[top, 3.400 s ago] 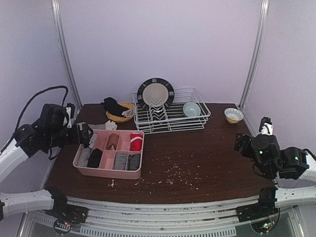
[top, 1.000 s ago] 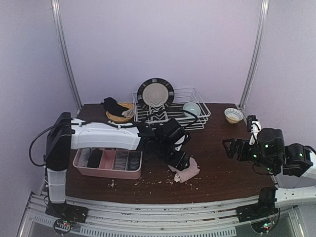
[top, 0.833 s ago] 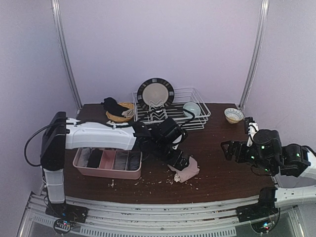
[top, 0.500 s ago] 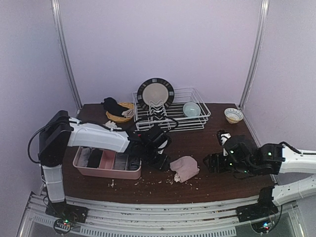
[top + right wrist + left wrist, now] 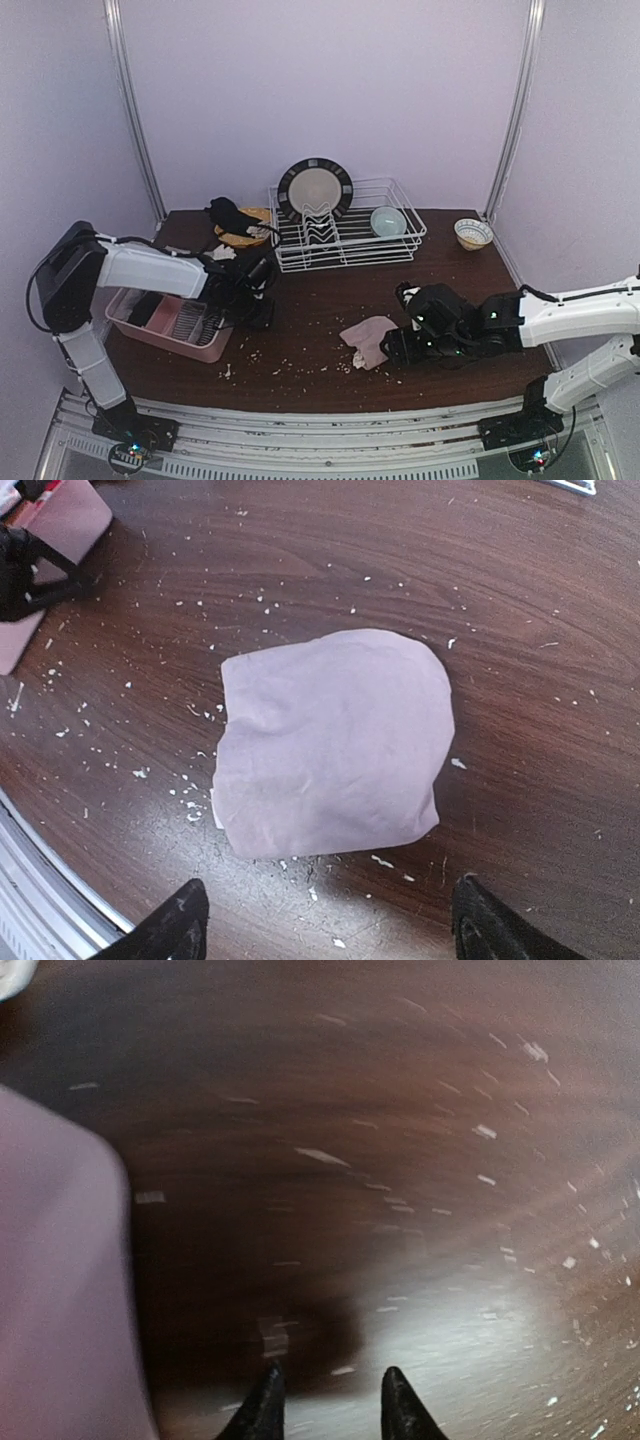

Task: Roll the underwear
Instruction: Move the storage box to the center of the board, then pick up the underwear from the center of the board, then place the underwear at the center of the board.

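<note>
Lying flat on crumb-flecked dark wood table (image 5: pixel 520 600), soft pale-pink underwear (image 5: pixel 330 740).

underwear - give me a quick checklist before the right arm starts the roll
1. Underwear lying loose on the table, held by nothing: ok.
2. Right gripper open, jaws standing wider than the cloth, nothing between them: ok.
3. Left gripper away from the cloth, beside the pink tray, empty: ok.
4. Cloth flat enough to roll: ok, only slight wrinkles.
5. Which edge is the waistband: cannot tell.
6. Table clean around the cloth: not ok, crumbs lie along its edges.
</note>
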`<control>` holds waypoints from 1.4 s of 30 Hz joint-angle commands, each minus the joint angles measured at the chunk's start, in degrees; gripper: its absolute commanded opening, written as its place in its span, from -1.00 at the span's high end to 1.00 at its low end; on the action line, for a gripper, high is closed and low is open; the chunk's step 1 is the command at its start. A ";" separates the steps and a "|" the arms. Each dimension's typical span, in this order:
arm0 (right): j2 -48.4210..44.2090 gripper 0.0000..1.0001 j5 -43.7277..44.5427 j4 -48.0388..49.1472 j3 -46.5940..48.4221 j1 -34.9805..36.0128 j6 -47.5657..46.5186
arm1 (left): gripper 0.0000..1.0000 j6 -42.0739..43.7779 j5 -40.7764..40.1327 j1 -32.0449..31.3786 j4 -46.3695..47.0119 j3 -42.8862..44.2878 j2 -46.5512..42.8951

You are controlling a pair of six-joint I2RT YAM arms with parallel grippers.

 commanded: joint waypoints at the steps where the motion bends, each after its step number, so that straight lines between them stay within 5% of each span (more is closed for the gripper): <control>1: 6.26 -0.54 -0.90 1.01 5.04 1.68 -2.00 | 0.40 -0.10 -5.44 3.38 -4.11 -1.77 -8.09; 8: 23.65 -0.43 4.39 -6.45 18.44 5.52 -5.19 | 0.10 0.09 -1.94 -2.15 -3.63 -4.62 -18.88; 12: 29.33 0.02 14.18 -10.83 22.37 5.90 -4.83 | 0.01 0.18 -4.66 -4.07 -5.93 -6.62 -24.40; 17: 33.41 0.21 16.40 -15.71 25.25 4.52 -5.84 | -0.02 0.15 -7.54 -4.08 -9.91 -10.26 -30.37; 21: 33.28 0.98 16.00 -16.88 26.64 4.49 -6.08 | -0.02 -1.55 -5.96 -4.05 -8.99 -13.89 -36.87; 22: 31.73 1.00 14.58 -16.17 26.56 4.59 -6.55 | -0.01 -2.04 -5.68 -4.07 -8.91 -14.71 -38.57; 29: 9.64 1.00 -9.98 3.53 26.21 8.01 -14.51 | 0.01 -3.06 -4.73 -4.18 -8.70 -16.66 -50.24; 34: 1.28 0.98 -4.72 1.51 20.20 6.93 -14.81 | -0.03 -3.57 -3.25 -4.43 -6.51 -19.31 -54.86; 35: 0.99 0.90 -3.64 0.20 16.92 6.17 -13.85 | -0.05 -3.91 -2.61 -4.43 -5.53 -20.40 -55.07; 39: -0.60 0.02 -0.86 0.99 5.80 4.47 -6.95 | -0.21 -5.00 0.87 -4.79 -1.28 -23.52 -54.04; 42: -2.91 -0.20 -0.27 2.80 0.64 4.87 -3.60 | -0.28 -5.15 1.00 -7.06 0.58 -24.10 -51.69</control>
